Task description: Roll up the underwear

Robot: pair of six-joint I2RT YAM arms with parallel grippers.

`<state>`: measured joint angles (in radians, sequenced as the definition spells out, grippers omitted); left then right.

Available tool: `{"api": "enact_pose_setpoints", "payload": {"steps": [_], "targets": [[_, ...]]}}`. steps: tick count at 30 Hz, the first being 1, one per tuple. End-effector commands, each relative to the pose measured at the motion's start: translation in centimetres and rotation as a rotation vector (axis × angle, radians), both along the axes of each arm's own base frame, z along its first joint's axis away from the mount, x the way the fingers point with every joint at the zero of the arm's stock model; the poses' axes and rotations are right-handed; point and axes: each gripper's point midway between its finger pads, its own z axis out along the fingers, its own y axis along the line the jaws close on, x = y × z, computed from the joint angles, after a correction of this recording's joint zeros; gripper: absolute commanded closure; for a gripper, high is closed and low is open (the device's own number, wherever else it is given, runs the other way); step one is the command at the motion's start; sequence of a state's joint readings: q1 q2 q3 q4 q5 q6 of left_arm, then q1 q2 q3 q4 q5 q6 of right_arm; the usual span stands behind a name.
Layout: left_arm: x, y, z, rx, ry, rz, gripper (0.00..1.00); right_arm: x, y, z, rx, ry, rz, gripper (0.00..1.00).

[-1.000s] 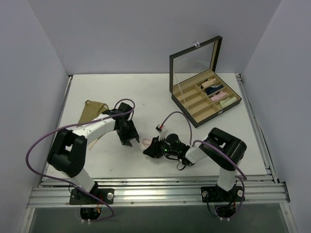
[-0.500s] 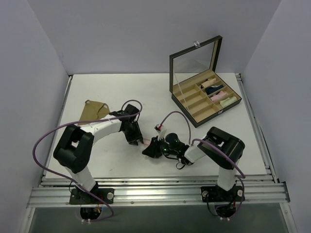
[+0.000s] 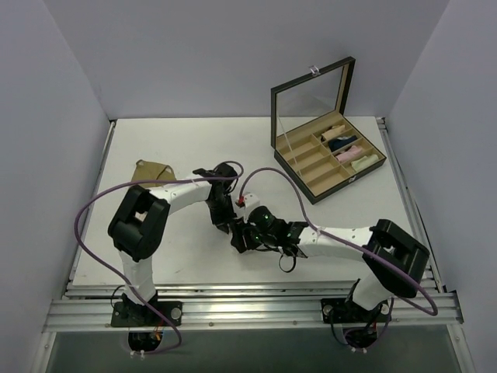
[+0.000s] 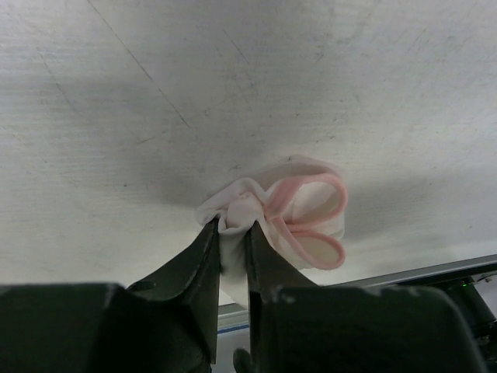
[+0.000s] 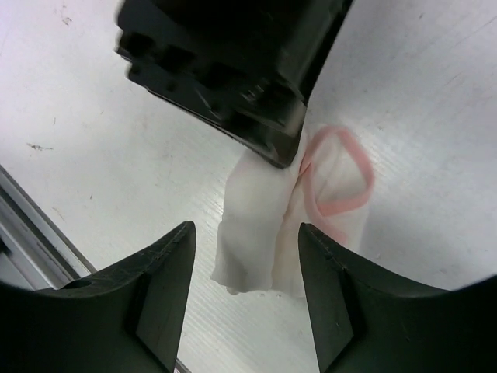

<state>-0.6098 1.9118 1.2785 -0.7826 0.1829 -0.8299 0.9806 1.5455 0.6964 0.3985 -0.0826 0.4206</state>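
The white underwear (image 4: 311, 203) with pink edging lies bunched on the table. My left gripper (image 4: 231, 225) is shut on a fold at its near end. My right gripper (image 5: 245, 230) stands open, a finger on either side of the same white underwear (image 5: 334, 186) without touching it, and the left gripper's black body (image 5: 233, 70) shows just beyond. From above, the left gripper (image 3: 227, 219) and right gripper (image 3: 241, 238) meet nose to nose and hide this cloth. The tan underwear (image 3: 150, 172) lies flat at the table's left, apart from both grippers.
An open dark box (image 3: 329, 172) with a mirrored lid stands at the back right, with several cloth rolls (image 3: 343, 148) in its compartments. The table's metal front rail (image 3: 248, 299) runs close in front of the grippers. White walls enclose the left, right and back sides.
My left gripper has moved right to the white underwear and shut on its fold. My right gripper has let go of the cloth and opened, and its arm's elbow has swung out rightward.
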Motion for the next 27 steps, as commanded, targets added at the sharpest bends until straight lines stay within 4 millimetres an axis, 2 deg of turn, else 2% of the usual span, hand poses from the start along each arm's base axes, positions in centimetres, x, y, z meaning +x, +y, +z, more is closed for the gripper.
{"api": "enact_pose_setpoints", "payload": {"steps": [1,4,5,8,16,23,25,27], "targets": [[-3.3,3.0,-1.8,0.174,0.124,-0.054,0.92,1.1,-1.6,2.0,-0.182,-0.141,-0.014,0.49],[-3.1,3.1,-1.5,0.189,0.124,-0.055,0.92,0.4,-0.5,2.4,-0.236,-0.199,0.038,0.48],[-3.2,3.3,-1.4,0.2,0.129,-0.055,0.92,0.4,0.3,3.1,-0.229,-0.219,0.048,0.48],[-3.1,3.4,-1.3,0.209,0.134,-0.055,0.92,0.2,1.4,3.1,-0.255,-0.248,0.073,0.48],[-3.1,3.5,-1.0,0.236,0.133,-0.057,0.93,-1.2,2.7,0.4,-0.361,-0.282,0.117,0.48],[-3.4,3.6,-1.1,0.26,0.136,-0.051,0.93,-2.5,2.3,-2.0,-0.415,-0.278,0.1,0.5],[-3.5,3.7,-1.1,0.261,0.137,-0.041,0.93,-2.5,1.7,-2.8,-0.43,-0.267,0.058,0.67],[-3.6,4.0,-0.4,0.27,0.131,-0.014,0.92,-2.5,1.1,-3.2,-0.407,-0.238,-0.011,0.91]]}}
